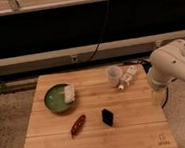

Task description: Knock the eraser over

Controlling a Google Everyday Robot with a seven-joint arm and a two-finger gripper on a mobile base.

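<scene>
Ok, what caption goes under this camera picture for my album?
Black eraser stands on the wooden table, gripper by its right edge.

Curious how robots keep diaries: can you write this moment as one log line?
eraser upright on table | gripper at table's right edge, apart from eraser | knock not yet done

A robotics lab or test room rather than a home. A plain wooden table (135, 134) stands alone on a speckled hard floor (7, 133). Beyond its far edge runs a dark wall panel (40, 29) between pale rails, and a black cable (103, 22) drops toward a small socket (74, 58). A white robot arm (172, 62) bends over the table's right edge, with its gripper (158, 95) well above the table at that edge. A few small props lie spaced apart (among them a green bowl (46, 100) and a clear cup (114, 75)).
</scene>
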